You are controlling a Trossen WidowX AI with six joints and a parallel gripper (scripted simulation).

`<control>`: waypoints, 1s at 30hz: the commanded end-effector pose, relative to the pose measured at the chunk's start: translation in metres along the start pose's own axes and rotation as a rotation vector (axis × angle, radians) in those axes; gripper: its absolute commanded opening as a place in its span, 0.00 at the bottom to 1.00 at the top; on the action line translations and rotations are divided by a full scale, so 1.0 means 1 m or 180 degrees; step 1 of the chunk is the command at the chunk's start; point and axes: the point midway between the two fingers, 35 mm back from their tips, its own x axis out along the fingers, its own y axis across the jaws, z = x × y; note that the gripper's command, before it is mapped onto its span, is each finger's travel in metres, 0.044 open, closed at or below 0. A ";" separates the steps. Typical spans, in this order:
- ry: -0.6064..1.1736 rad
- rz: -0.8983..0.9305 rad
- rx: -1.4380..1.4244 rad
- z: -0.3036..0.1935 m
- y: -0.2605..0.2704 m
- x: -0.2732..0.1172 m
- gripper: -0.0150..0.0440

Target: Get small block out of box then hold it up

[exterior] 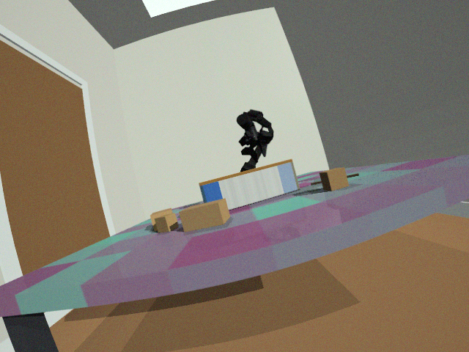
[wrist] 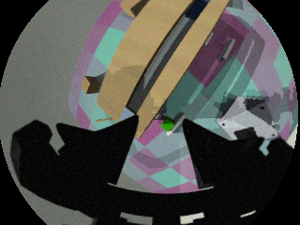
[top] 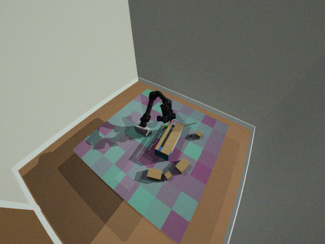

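With the hand (top: 165, 122) (exterior: 253, 147) (wrist: 160, 120) part-open and gripping nothing, it should straddle the green block (top: 165, 126) (wrist: 167, 124) on the table beside the box (top: 167, 140) (exterior: 251, 185) (wrist: 136, 56), square its fingers and descend gently without nudging the box.

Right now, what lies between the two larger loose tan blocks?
A smaller tan block lies between one larger block and the other larger block; the top view shows it.

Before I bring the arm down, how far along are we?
The green block looks already out, beside the box. In hand: the gripper hangs open above it, apparently lining up. Left: lower, grip the block, lift it well clear and hold still.
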 end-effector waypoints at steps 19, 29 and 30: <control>0.0184 0.0419 0.5069 -0.056 -0.003 -0.003 0.74; 0.0369 0.0473 0.6532 -0.067 -0.005 -0.003 0.74; 0.0373 0.0474 0.6560 -0.068 -0.005 -0.003 0.74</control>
